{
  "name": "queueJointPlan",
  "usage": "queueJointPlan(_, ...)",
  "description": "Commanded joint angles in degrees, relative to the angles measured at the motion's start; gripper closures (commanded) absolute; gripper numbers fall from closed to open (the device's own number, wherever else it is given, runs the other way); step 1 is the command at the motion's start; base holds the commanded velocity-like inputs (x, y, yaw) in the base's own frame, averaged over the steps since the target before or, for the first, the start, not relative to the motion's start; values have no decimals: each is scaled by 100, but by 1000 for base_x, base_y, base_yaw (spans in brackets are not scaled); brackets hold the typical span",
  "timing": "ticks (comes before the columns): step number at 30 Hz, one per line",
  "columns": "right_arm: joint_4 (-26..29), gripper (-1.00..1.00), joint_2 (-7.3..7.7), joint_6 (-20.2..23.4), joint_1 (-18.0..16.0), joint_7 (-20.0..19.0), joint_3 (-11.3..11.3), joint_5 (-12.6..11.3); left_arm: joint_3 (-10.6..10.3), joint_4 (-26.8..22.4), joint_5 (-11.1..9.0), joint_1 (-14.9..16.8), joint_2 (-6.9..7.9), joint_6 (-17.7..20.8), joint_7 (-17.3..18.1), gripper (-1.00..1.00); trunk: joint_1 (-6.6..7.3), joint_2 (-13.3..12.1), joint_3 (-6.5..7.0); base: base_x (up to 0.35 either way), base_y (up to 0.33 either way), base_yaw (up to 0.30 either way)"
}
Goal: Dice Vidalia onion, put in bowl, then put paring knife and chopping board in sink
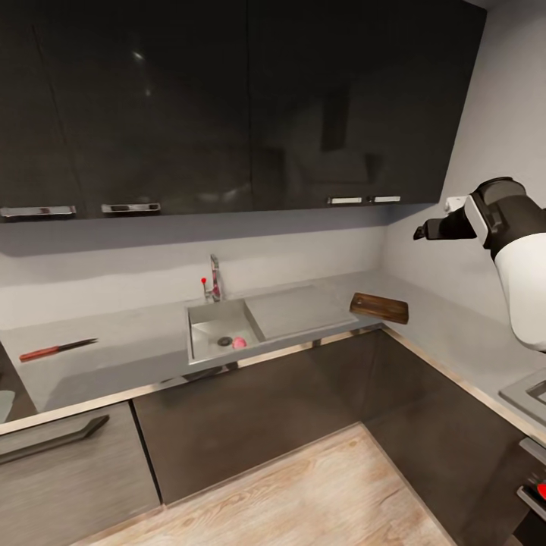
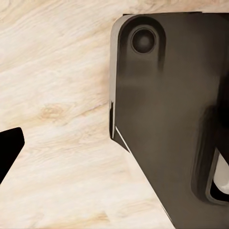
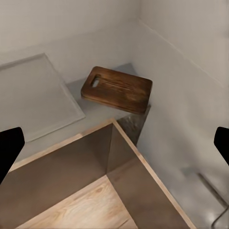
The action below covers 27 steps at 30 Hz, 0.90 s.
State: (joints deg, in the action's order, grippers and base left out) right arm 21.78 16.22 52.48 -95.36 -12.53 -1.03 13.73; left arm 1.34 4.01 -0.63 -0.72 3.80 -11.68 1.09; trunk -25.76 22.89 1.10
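Observation:
The steel sink (image 1: 213,321) is set in the grey countertop (image 1: 129,341) straight ahead. In its basin the small pinkish Vidalia onion (image 1: 239,343) lies beside the drain. The paring knife (image 1: 57,349) rests on the countertop far to the left. In the right corner the dark chopping board (image 1: 379,307) lies flat, and it shows up close (image 3: 119,89) in the right wrist view. My right gripper (image 1: 421,231) is raised at the right, open and empty (image 3: 114,148), well above the board. My left gripper (image 2: 114,148) hangs over the floor, and one fingertip (image 2: 9,148) shows at the frame's edge.
Dark wall cabinets (image 1: 227,106) hang above the counter, with a chrome faucet (image 1: 214,279) behind the sink. Grey base cabinets (image 1: 265,409) line the corner. Pale wooden floor (image 1: 303,493) lies in front. A hob edge (image 1: 531,390) sits at the right. My dark base (image 2: 171,119) is under the left arm.

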Motion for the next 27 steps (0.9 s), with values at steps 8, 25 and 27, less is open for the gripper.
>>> queueJointPlan(8, -3, -100, -2, 11, 3, -48, -11, 65, 15, 14, -15, 2, 48, -12, 14, -100, -3, 2, 0, 71, -41, 0)
queueJointPlan(25, -505, -100, -6, -250, 9, -53, -11, 615, 15, 12, -16, 2, 42, -8, 14, -100, -3, 2, 0, 251, -152, 0)
queueJointPlan(27, -542, -100, -11, -340, 9, -55, -11, 655, 20, 12, -16, 2, 47, -8, 14, -100, -3, 2, 0, 288, -201, 0)
